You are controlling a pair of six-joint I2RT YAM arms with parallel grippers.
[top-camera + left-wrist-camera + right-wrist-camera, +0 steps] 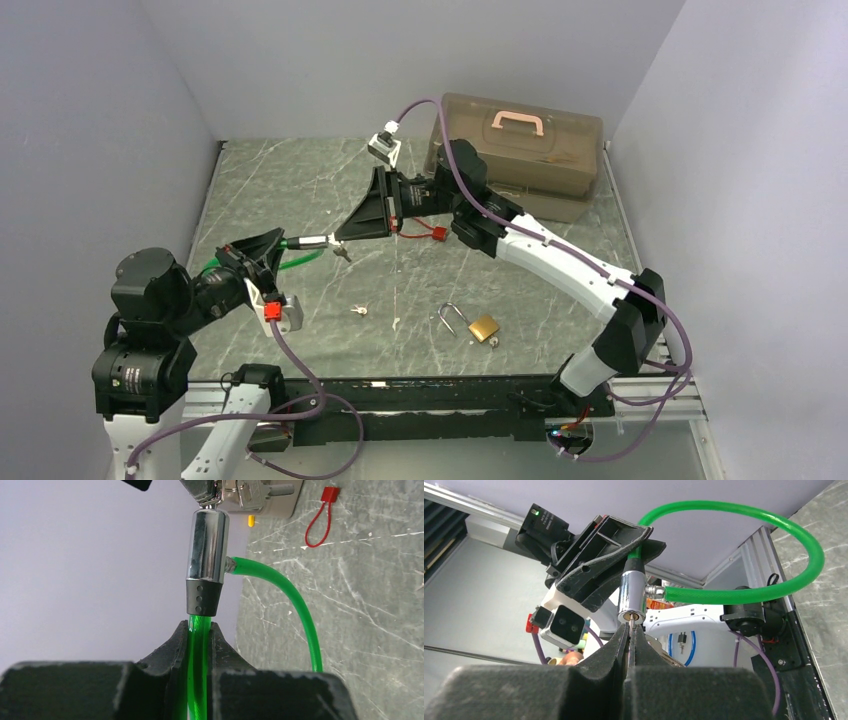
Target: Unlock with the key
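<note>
A chrome lock cylinder (313,240) with a black collar and a green cable (300,258) hangs above the table between both grippers. My left gripper (200,627) is shut on the green cable (200,650) just below the cylinder (207,545). My right gripper (630,630) is shut on the key (631,623), whose blade tip sits in the keyhole at the end of the cylinder (631,592). In the top view the right gripper (340,237) meets the cylinder from the right. The key's bow is hidden between the pads, and spare keys (250,492) dangle from it.
A brass padlock (483,328) with its shackle open lies front centre, a small key (358,310) to its left. A red seal loop (432,232) lies under the right arm. A brown tackle box (520,150) stands at the back right. Grey walls close in on three sides.
</note>
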